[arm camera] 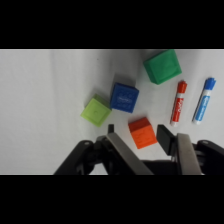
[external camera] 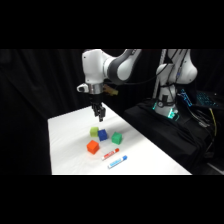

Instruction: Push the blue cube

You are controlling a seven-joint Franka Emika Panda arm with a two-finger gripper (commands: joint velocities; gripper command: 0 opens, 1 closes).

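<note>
The blue cube (external camera: pixel 103 134) (arm camera: pixel 124 97) sits mid-table, touching a lime-green cube (external camera: pixel 94 131) (arm camera: pixel 96 111) on one side. My gripper (external camera: pixel 100 118) (arm camera: pixel 137 132) hangs above the table, just behind and over these cubes, not touching any of them. In the wrist view its two fingers stand apart, open, with an orange cube (arm camera: pixel 142 132) showing on the table between them far below. Nothing is held.
A dark green cube (external camera: pixel 116 138) (arm camera: pixel 162 66) lies to the right of the blue one, the orange cube (external camera: pixel 92 146) in front. A red-and-white marker (external camera: pixel 110 153) (arm camera: pixel 178 102) and a blue-and-white marker (external camera: pixel 117 161) (arm camera: pixel 203 99) lie nearer the front edge.
</note>
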